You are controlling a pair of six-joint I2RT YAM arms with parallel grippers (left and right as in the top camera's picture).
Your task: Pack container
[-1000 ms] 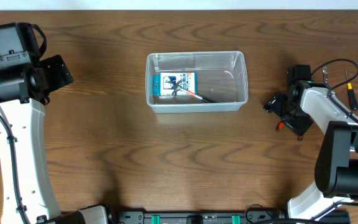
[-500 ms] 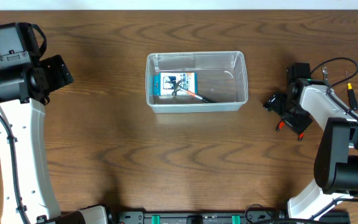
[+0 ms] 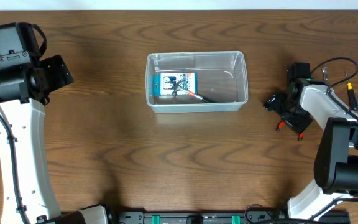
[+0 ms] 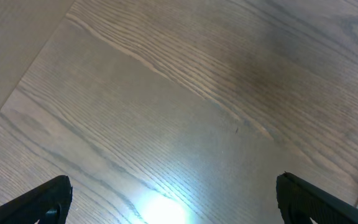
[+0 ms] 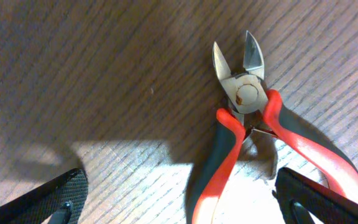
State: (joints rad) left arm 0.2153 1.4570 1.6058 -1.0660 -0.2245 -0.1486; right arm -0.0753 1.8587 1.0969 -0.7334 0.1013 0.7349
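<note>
The clear plastic container (image 3: 196, 60) stands at the table's middle back. Inside it lie a small blue-and-white printed box (image 3: 173, 84) and a thin tool with a red tip (image 3: 194, 94). My right gripper (image 3: 286, 115) is open at the right side of the table, low over red-and-black side cutters (image 5: 247, 118) that lie flat partly under its right finger. The cutters' red handle tips show in the overhead view (image 3: 281, 126). My left gripper (image 4: 174, 199) is open and empty over bare wood at the far left (image 3: 58, 71).
The wooden table (image 3: 135, 155) also holds a metal tool and a yellow-and-black screwdriver at its right back. A pale strip runs along its back edge (image 3: 166, 5). A black cable (image 3: 337, 65) loops above the right arm.
The right gripper has shifted very slightly toward the table's back; otherwise nothing has visibly changed.
</note>
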